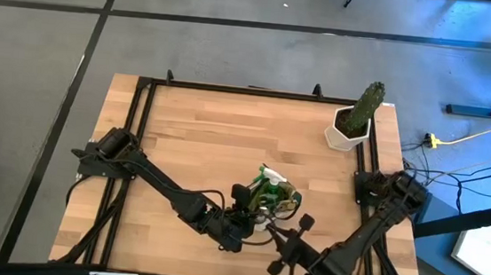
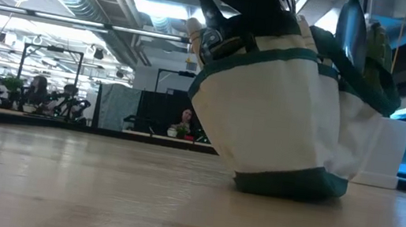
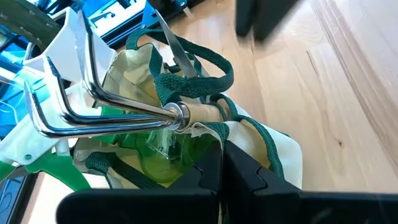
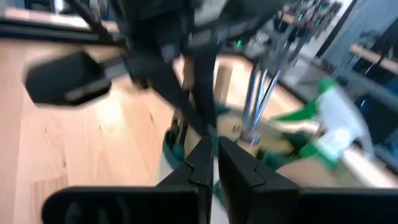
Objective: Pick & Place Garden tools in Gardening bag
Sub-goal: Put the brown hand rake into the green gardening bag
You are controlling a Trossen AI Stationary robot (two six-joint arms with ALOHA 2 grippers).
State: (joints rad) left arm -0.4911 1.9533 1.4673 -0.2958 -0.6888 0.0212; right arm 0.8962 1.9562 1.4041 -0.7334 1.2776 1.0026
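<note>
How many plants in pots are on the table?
1: a cactus in a white pot at the table's far right corner, away from the gardening bag. No others are visible.

The high view looks straight down from well above, taking in the whole wooden table [image 1: 208, 152], both arms and the surrounding floor. The low view sits at table-top height, facing level across the wood toward the room, very near the gardening bag [image 2: 290, 118], which fills its middle. The left wrist view looks down closely onto the bag's open top and the hand fork [image 3: 106, 106]. The right wrist view also faces the bag, close and blurred. All four share the bag.
</note>
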